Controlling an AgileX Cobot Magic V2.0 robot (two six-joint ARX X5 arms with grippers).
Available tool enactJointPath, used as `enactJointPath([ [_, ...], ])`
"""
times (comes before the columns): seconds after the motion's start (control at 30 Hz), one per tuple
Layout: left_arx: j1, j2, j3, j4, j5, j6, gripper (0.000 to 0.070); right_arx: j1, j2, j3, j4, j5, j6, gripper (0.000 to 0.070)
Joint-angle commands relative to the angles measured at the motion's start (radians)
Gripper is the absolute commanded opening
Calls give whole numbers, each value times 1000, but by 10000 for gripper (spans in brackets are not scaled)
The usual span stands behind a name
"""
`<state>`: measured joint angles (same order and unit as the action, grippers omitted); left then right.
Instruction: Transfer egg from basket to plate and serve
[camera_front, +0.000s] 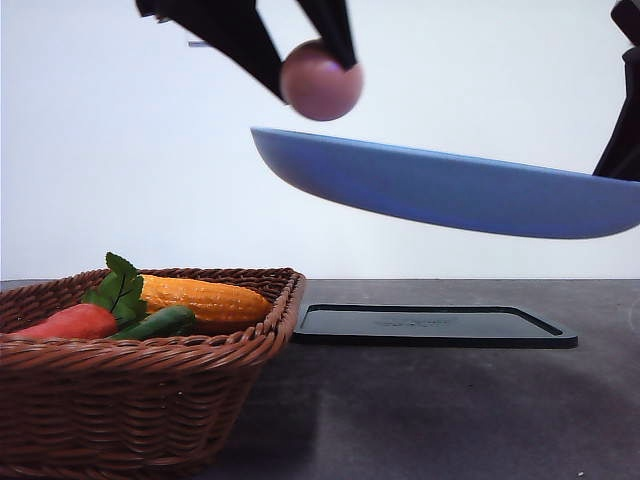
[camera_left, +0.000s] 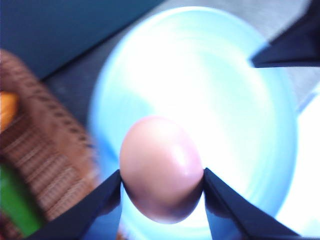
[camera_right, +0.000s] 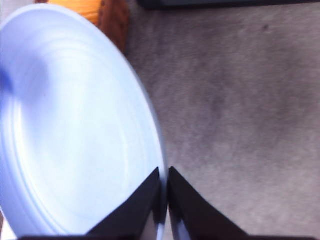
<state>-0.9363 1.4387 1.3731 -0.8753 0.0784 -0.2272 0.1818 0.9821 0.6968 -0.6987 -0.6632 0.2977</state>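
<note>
A pinkish-tan egg (camera_front: 321, 80) hangs high in the front view, clamped between the dark fingers of my left gripper (camera_front: 318, 62), just above the left part of the light blue plate (camera_front: 450, 185). In the left wrist view the egg (camera_left: 161, 167) sits between both fingers with the plate (camera_left: 235, 90) beneath it. My right gripper (camera_right: 164, 190) is shut on the plate's rim (camera_right: 159, 150) and holds the plate in the air, tilted slightly. The brown wicker basket (camera_front: 140, 400) stands at the front left of the table.
In the basket lie an orange-red carrot (camera_front: 70, 322) with green leaves, a yellow corn cob (camera_front: 205, 298) and a green vegetable (camera_front: 160, 322). A flat black tray (camera_front: 435, 326) lies on the dark table under the plate.
</note>
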Motion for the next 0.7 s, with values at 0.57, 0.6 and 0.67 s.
enactJointPath([
  [0.57,-121,177,16,27,-1,18,152,124,4,22,-9,36,60,0],
  [0.6,-123,182,16,25,-1,18,155,124,4,22,-11,37,60,0],
  [0.67,-124,185,16,23,-1,18,175,124,4,22,-14,38,60,0],
])
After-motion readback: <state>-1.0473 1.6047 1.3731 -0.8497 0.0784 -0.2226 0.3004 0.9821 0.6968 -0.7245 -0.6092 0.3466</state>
